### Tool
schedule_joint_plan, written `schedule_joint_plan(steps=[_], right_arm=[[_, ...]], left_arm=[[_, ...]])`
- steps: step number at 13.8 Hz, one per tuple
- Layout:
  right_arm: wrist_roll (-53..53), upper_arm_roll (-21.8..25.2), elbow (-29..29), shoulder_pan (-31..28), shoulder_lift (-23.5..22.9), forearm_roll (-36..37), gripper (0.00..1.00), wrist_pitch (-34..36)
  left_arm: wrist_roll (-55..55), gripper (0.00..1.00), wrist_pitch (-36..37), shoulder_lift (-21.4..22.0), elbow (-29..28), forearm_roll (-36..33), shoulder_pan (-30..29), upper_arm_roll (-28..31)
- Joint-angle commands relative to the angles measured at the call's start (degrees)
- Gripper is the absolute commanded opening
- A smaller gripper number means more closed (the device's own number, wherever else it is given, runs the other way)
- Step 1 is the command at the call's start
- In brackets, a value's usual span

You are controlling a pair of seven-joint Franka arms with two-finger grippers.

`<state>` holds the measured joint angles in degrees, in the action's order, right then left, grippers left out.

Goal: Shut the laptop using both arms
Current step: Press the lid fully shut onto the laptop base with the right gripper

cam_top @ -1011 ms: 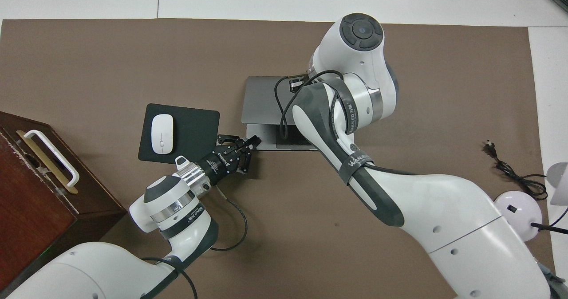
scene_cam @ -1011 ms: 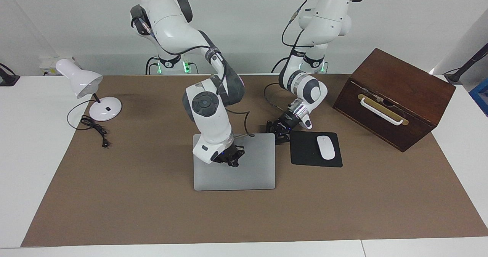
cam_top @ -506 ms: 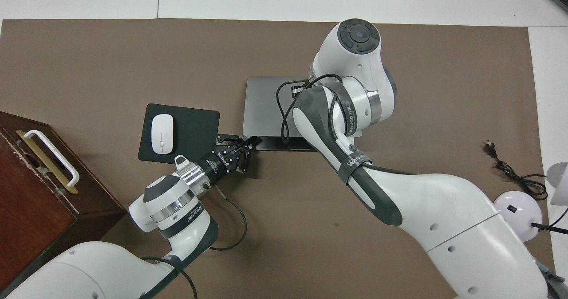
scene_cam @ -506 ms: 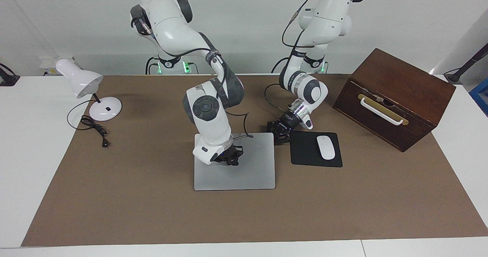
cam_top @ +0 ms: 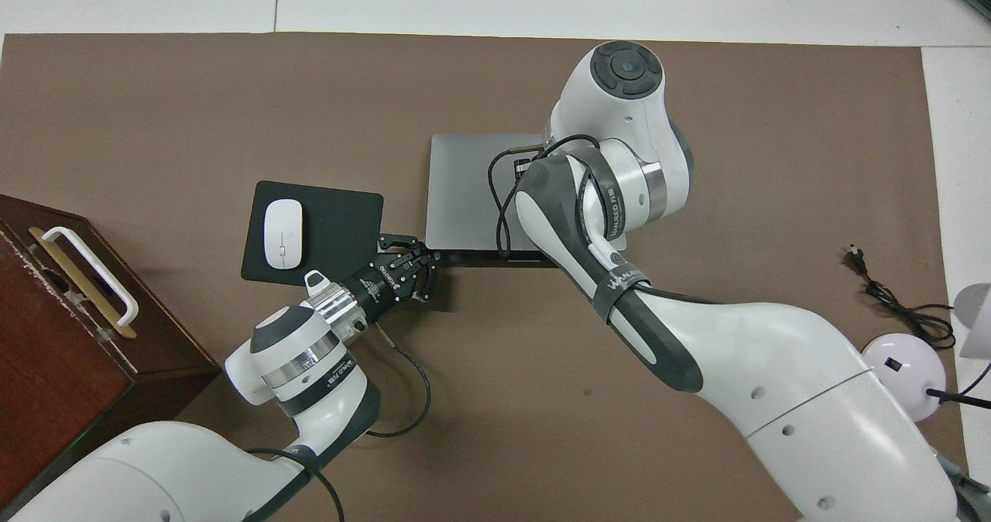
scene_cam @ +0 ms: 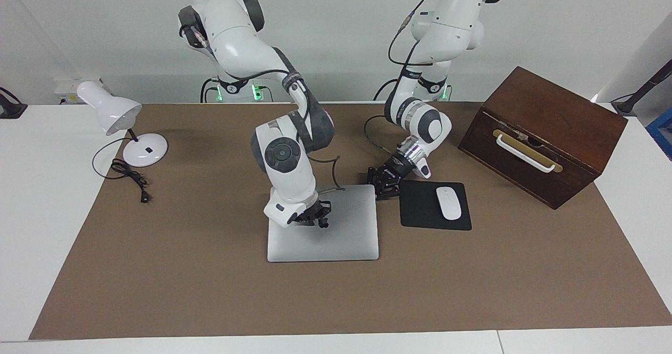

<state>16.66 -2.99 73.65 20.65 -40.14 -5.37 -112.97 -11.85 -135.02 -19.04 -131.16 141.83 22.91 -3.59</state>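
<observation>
At mid-tabletop, the right hand [scene_cam: 314, 218] is pressed down on the lid of the laptop [scene_cam: 346, 238], finger state unreadable. The left hand [scene_cam: 382, 181] is set at the laptop's corner nearest the robots, apparently shut on nothing. The flat, smooth silver-grey slab looks nearly closed beside the black mouse pad [scene_cam: 420, 212].

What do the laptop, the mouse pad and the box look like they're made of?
Laptop: probably metal, with a matte silver-grey lid that is thin, flat and evenly shaded. Mouse pad: thin, dull black sheet lying flat, likely rubber or fabric, though which is unclear. Box: looks like dark stained wood, with a reddish-brown grain and slight sheen.
</observation>
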Motion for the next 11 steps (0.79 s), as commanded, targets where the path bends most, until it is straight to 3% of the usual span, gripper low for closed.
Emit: schedule_joint_plan(steps=[1,11], right_arm=[[1.27,-0.52,3.35,-0.69,2.26,-0.69,0.00,0.38],[1.35,-0.52,4.84,-0.69,2.35,-0.69,0.00,-0.32]], left_arm=[[2.01,0.00,-0.59,-2.67,1.52,1.17,-0.93,0.16],[2.01,0.00,-0.77,-2.67,1.61,1.17,-0.76,0.16]])
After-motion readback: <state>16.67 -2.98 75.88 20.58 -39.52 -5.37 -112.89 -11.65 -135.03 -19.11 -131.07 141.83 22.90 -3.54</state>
